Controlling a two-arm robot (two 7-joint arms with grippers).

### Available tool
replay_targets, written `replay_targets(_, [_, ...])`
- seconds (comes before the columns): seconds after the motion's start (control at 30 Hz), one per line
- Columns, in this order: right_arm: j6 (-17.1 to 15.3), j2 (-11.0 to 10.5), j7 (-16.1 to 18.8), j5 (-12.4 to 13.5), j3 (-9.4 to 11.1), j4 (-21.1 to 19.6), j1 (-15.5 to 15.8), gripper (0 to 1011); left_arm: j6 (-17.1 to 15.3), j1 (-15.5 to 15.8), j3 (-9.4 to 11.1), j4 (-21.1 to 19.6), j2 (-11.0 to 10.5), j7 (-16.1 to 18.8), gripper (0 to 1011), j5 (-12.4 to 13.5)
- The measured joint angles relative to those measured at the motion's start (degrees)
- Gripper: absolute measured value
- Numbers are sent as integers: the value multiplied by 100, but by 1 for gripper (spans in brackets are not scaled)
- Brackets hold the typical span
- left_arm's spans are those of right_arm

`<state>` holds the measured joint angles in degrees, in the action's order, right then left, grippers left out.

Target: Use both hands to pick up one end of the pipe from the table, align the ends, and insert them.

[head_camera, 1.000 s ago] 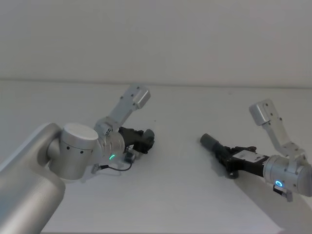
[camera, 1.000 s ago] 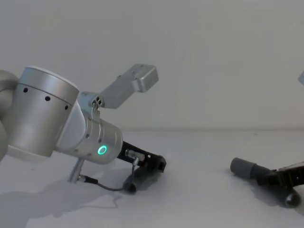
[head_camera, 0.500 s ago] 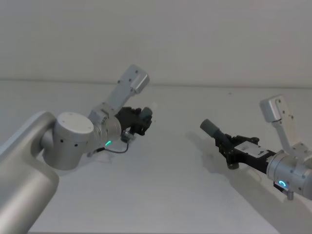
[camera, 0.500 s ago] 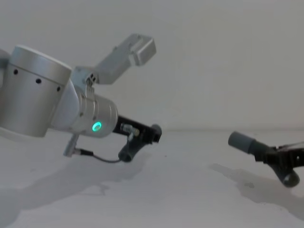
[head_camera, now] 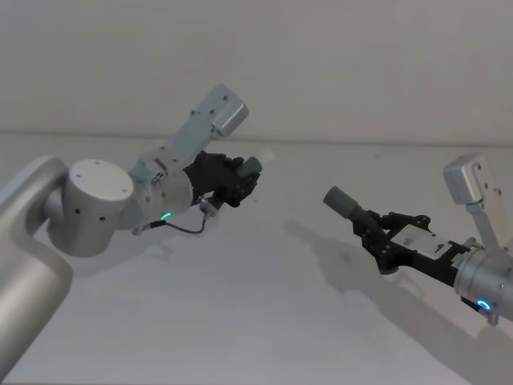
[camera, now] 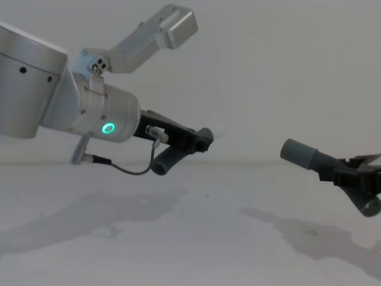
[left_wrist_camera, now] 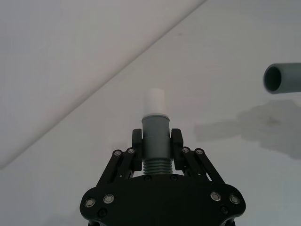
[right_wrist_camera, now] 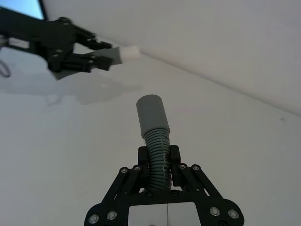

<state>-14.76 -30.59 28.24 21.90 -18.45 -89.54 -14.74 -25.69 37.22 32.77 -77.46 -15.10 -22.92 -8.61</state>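
Pickup looks done | left gripper [head_camera: 244, 180] clamped on white-tipped hose piece [left_wrist_camera: 155, 127] | right gripper [head_camera: 375, 234] clamped on sleeve-ended piece [head_camera: 343, 203] | both held above table [head_camera: 240, 321], well apart | lining up and inserting left to do

Collar piece [head_camera: 250, 169] left, sleeve piece [head_camera: 345, 204] right

Head cam above, chest low, wrists close; share table [head_camera: 240, 321]

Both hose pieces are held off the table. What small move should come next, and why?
Probably swing the left pincer and right pincer toward each other, cuffs facing: the white-tipped piece and sleeve piece are gripped, clear of the table, but a wide gap separates them.
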Motion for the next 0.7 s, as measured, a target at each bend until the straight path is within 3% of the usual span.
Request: replay_targets(0.7, [889, -739, 1322, -155, -394, -16, -305, 266, 433, 588, 340, 172, -616, -1905, 347, -352])
